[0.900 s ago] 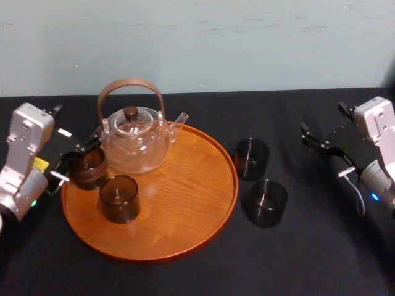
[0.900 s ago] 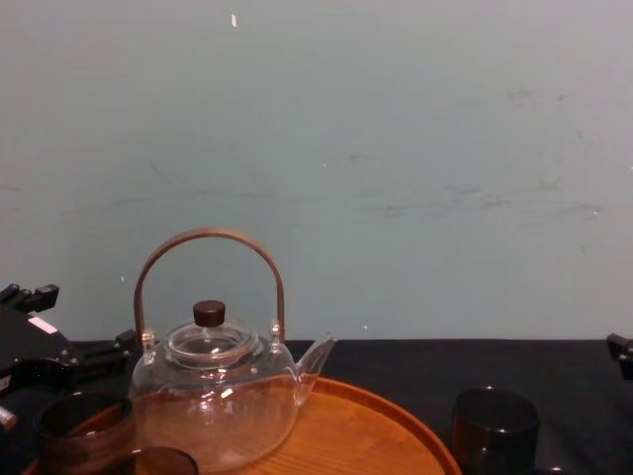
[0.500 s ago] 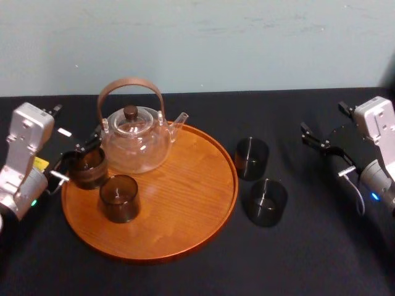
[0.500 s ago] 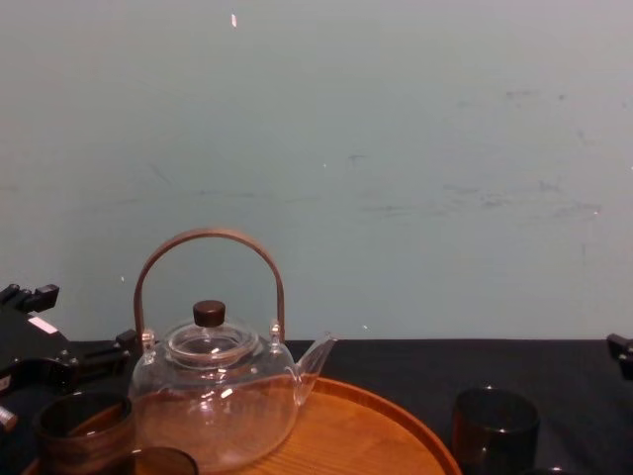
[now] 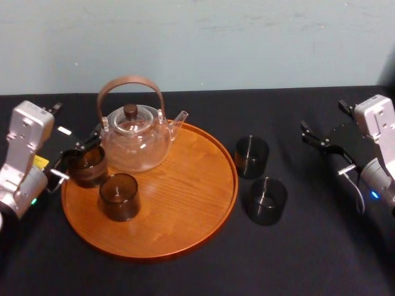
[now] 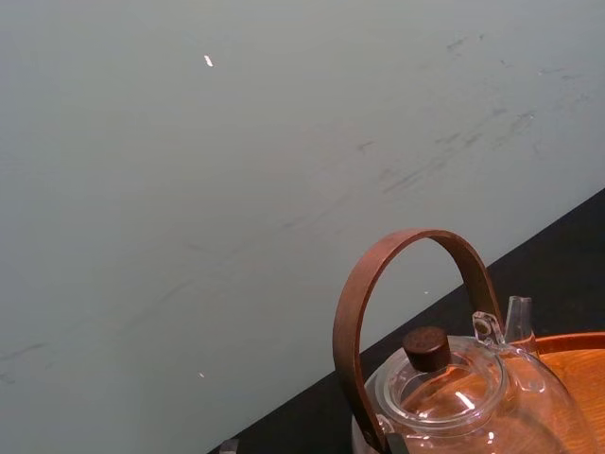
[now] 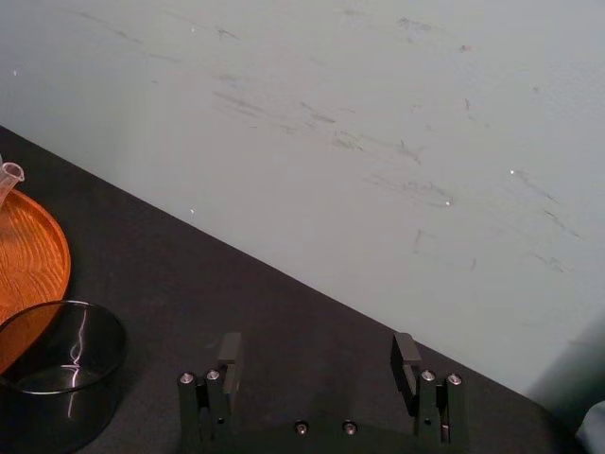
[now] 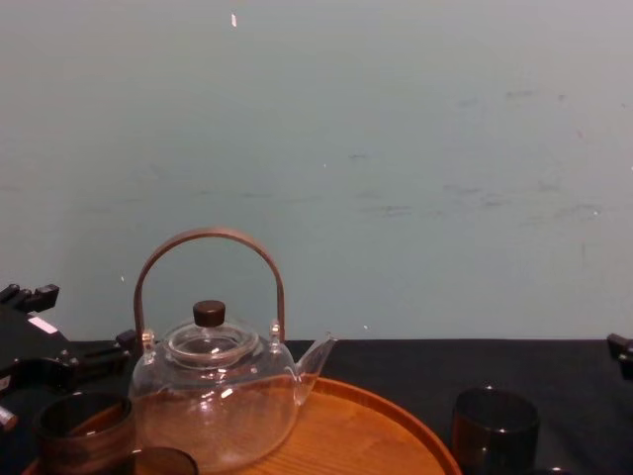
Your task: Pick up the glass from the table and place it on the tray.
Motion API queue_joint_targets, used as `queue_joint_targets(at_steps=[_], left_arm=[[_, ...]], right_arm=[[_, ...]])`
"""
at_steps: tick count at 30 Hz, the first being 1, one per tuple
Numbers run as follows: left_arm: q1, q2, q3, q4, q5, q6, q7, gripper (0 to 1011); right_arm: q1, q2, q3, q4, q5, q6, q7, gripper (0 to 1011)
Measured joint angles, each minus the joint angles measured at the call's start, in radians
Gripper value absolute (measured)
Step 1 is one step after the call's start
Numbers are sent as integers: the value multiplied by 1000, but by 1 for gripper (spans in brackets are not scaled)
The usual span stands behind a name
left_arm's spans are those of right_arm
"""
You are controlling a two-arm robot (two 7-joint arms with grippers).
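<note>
Two dark tumblers stand on the black surface [image 5: 308, 246], between your right claw [image 5: 326, 151] and the tray [image 5: 185, 209]. The far tumbler [image 5: 252, 157] is roughly level with that claw on its tray side. The near tumbler [image 5: 266, 200] is just beside it, closer to the robot. Your right claw hangs well apart from both, with its jaws spread wide and nothing between them. I read that as a waiting stance, kept back so the other arm has room.

Your left claw [image 5: 77, 159] is at the tray's opposite rim, open and empty above the glass [image 5: 86, 168]. The glass is upright and appears to rest on the wood inside the rim. The claw is not gripping it.

The teapot [image 5: 136, 139] stands just beside the glass on the side away from the claw's wrist. A front tumbler [image 5: 118, 197] sits near it toward the robot. The rim spot probably suits the left arm's short reach and avoids the teapot's arched handle.

With the glass down, back your left claw out along its own line, away from the teapot. A sideways drift could nudge either neighbour.
</note>
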Motion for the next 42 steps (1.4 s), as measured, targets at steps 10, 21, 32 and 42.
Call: queue_joint_targets(at_steps=[10, 21, 32, 42], left_arm=[[0, 0, 0, 0, 0, 0, 0, 1001], [0, 0, 0, 0, 0, 0, 0, 1001], [0, 0, 0, 0, 0, 0, 0, 1001], [0, 0, 0, 0, 0, 0, 0, 1001]], right_arm=[[0, 0, 0, 0, 0, 0, 0, 1002], [0, 0, 0, 0, 0, 0, 0, 1002], [0, -1, 2, 1, 1, 0, 3, 1002], [-30, 25, 32, -55, 46, 34, 111, 1002]])
